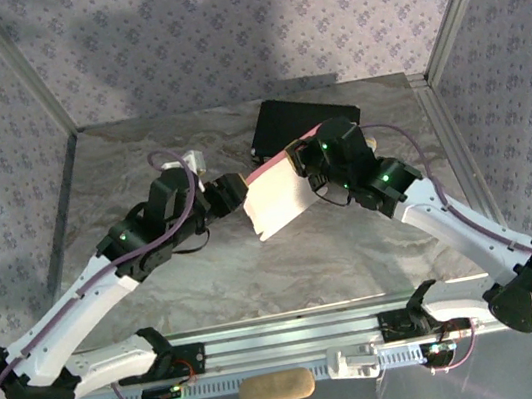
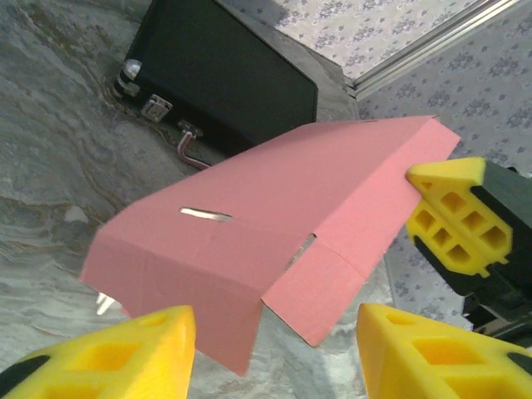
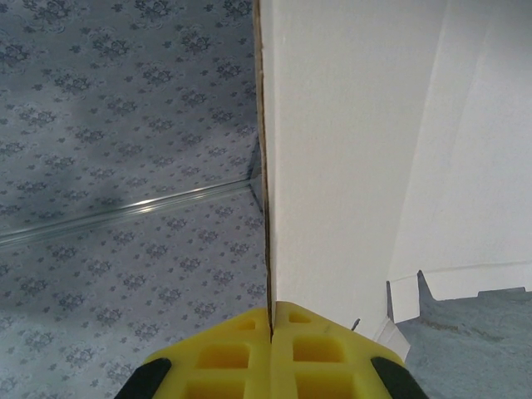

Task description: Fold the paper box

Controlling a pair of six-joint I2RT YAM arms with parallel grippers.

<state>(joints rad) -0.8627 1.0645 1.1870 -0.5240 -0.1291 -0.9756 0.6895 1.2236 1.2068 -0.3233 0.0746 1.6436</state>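
L gripper [image 2: 274, 353]: jaws part open, gripping nothing. The paper box [image 2: 274, 199] is tilted, up off the table [image 2: 58, 125], w/ its near flap dipping betw. them. R gripper [image 3: 272, 328] is pinched tight on box's far edge. Black case [image 2: 224, 75] sits behind on the table.

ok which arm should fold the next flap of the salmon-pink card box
Probably left: the left gripper is open, fingers either side of the loose flap of the salmon-pink card box; the right gripper is shut on its edge.
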